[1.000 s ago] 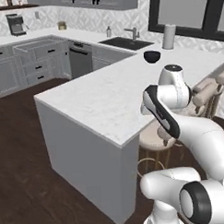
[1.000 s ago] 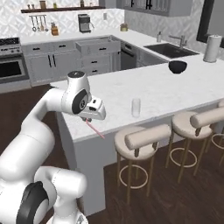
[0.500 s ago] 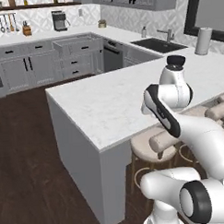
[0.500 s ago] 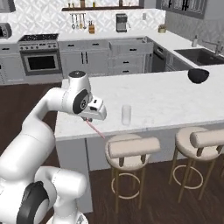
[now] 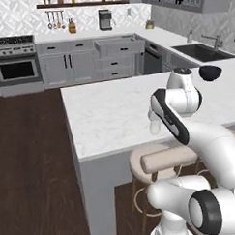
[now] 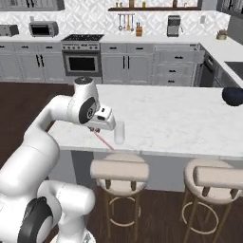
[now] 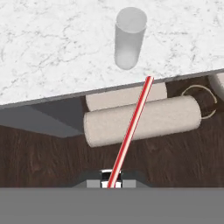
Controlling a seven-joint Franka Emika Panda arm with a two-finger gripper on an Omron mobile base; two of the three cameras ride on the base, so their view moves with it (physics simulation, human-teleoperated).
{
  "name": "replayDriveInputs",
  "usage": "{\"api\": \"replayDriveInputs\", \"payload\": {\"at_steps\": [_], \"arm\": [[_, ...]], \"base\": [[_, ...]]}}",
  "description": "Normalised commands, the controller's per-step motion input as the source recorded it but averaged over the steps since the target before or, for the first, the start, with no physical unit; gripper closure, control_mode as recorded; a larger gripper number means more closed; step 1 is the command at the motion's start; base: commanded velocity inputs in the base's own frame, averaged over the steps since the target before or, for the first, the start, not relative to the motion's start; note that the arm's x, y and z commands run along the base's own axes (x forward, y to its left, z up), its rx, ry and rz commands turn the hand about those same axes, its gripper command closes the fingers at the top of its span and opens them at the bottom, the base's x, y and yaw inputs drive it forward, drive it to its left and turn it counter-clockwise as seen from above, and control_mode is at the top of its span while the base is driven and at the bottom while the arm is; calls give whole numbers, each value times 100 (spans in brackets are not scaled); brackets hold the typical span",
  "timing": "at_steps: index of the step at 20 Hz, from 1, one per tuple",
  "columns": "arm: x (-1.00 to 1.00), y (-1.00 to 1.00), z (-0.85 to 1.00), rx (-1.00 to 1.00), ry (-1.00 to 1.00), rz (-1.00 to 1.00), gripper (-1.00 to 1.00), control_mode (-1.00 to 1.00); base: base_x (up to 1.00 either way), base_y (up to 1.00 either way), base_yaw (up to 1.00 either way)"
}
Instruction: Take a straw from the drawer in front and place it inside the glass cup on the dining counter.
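I am in the carrying step: my gripper (image 7: pixel 111 183) is clenched on the thin red-and-white striped straw (image 7: pixel 131 134). The clear glass cup (image 7: pixel 128 37) stands at twelve o'clock on the white marble dining counter (image 7: pixel 52 48). Next I judge: lift the tip over the rim.

No legible text, labels, brands, numbers or signs are found on any surface, appliance or object in the three current views.
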Motion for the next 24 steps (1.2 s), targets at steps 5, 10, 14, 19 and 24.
{"api": "replayDriveInputs", "payload": {"at_steps": [5,10,14,19,24], "arm": [[0,0,0,0,0,0,100,100],[0,0,0,0,0,0,100,100],[0,0,0,0,0,0,100,100],[0,0,0,0,0,0,100,100],[8,-9,51,39,2,6,100,-100]], "base": [[0,-88,47],[40,-64,35],[97,-27,14],[93,-18,3],[0,0,0]]}}
